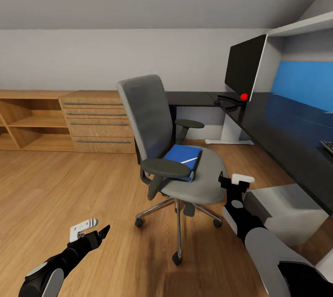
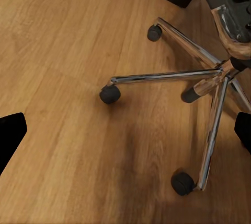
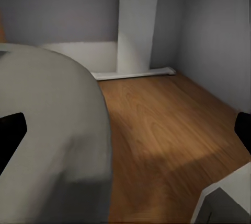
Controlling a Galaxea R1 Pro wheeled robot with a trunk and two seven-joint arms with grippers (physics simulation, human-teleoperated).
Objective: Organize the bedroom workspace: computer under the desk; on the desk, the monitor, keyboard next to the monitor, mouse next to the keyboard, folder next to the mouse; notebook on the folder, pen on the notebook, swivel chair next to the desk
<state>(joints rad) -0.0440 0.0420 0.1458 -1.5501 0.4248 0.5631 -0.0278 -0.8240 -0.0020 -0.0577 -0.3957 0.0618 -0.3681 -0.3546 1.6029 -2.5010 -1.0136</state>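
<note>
The right gripper (image 1: 235,179) is raised just beside the front edge of the swivel chair (image 1: 175,149) seat, nearly touching the grey cushion. Its fingers (image 3: 11,130) stand spread wide with nothing between them — released. In the right wrist view the rounded seat edge bulks close on one side, with wooden floor (image 3: 162,130) and a white desk leg (image 3: 137,23) beyond.

The left gripper (image 1: 92,228) hangs low over the floor, well apart from the chair and on the far side of it from the right gripper. Its fingers are likewise parted and empty. Its wrist view looks down on the chrome five-star base (image 2: 209,78) and black casters (image 2: 110,94).

The folder (image 1: 184,158) (bright blue, dark spine) lies flat on the chair seat, just beyond the right gripper and behind the near armrest (image 1: 165,167). A thin white pen (image 1: 189,160) lies on top of it.

The desk (image 1: 282,135) runs along the wall past the right gripper — black top, white legs. The monitor (image 1: 244,66) stands upright on the desk's far corner. The corner of a keyboard (image 1: 327,146) shows at the picture's edge on the desk. A light-wood chest (image 1: 99,121) and open shelving stand against the back wall, far beyond the left gripper.
</note>
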